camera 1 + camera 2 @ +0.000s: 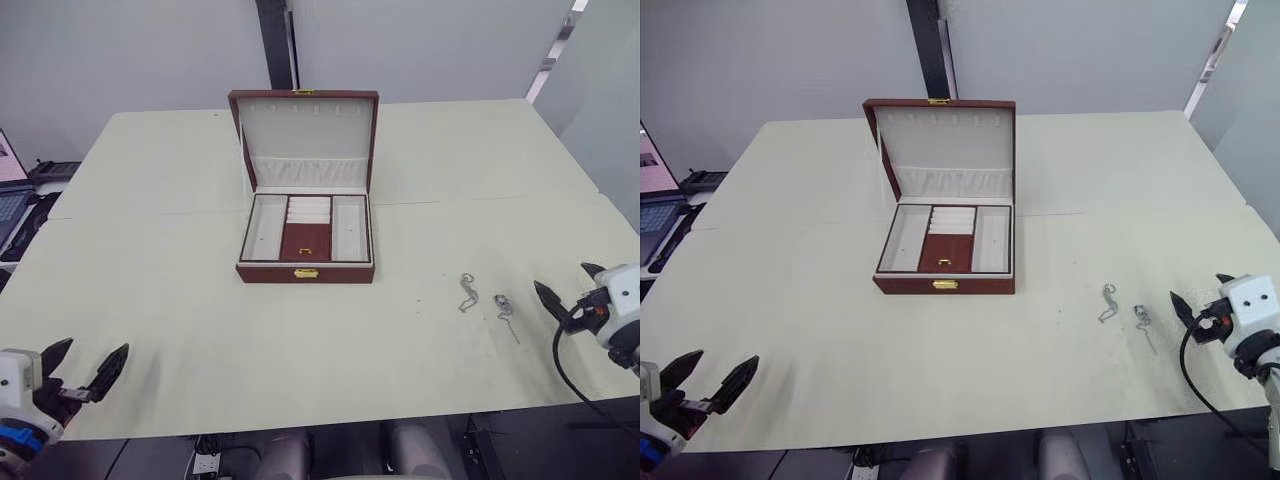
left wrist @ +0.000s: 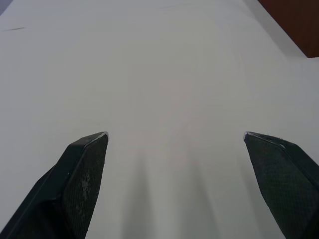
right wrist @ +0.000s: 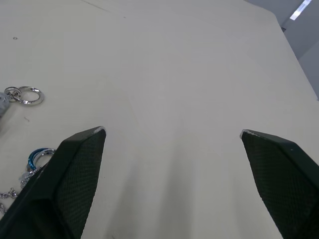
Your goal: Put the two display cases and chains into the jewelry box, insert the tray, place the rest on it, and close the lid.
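Note:
The jewelry box (image 1: 306,272) stands open mid-table, its lid (image 1: 305,135) upright and cream-lined. Inside I see cream compartments (image 1: 265,227) and a reddish-brown centre panel. The display cases are out of view, and I cannot tell the tray from the box's own inside. Two small silvery pieces lie on the table to the right: a chunky-linked one (image 1: 467,292) and a clump trailing a thin chain (image 1: 504,307). My right gripper (image 1: 562,278) is open, low over the table just right of them. Far from the box, my left gripper (image 1: 90,368) hangs open at the near left edge.
The pale table (image 1: 200,330) is wide, with its front edge close to both grippers. A laptop and dark gear (image 1: 15,195) sit off the table's left side. In the right wrist view, silver rings (image 3: 30,95) lie beside my left finger (image 3: 75,164).

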Robot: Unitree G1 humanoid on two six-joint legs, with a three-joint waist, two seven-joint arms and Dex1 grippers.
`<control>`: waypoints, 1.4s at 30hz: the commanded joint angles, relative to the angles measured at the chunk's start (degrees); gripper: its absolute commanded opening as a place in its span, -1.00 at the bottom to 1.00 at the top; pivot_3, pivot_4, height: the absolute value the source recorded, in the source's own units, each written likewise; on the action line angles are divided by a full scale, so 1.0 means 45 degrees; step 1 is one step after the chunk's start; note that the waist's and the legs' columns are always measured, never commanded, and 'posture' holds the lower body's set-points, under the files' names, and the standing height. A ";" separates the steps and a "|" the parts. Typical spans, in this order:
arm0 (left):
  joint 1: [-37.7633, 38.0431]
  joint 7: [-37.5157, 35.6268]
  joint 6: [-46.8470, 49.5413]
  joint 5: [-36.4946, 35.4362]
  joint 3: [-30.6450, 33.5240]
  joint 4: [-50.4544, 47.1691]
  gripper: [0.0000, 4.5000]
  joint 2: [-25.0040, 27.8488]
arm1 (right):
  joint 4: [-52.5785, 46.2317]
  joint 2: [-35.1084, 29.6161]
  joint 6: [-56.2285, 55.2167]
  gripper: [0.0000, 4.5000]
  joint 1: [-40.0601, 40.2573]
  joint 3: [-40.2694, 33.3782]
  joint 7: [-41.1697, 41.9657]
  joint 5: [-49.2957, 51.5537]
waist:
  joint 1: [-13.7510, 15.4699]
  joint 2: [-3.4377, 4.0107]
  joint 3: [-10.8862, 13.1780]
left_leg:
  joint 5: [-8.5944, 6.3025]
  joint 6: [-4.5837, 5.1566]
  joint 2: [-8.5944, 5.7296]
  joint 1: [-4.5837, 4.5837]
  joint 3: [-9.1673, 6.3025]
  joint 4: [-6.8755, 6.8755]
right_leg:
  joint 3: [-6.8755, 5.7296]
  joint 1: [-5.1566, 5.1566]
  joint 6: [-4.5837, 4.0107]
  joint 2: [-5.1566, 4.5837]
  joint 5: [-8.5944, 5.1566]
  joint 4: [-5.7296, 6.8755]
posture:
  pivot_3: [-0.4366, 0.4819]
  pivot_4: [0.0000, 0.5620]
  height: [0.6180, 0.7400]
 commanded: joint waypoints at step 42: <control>-0.0495 -0.0094 0.0018 -0.0231 0.0323 -0.0017 1.00 0.0681 | -0.0056 -0.0467 -0.0561 0.99 -0.0165 -0.0478 -0.0490 0.0244 | -0.0002 0.0000 -0.0009 | 0.0000 0.0000 0.0004 0.0007 0.0001 -0.0001 | 0.0000 0.0003 0.0000 0.0007 0.0000 0.0004 | -0.05 -0.47 1.00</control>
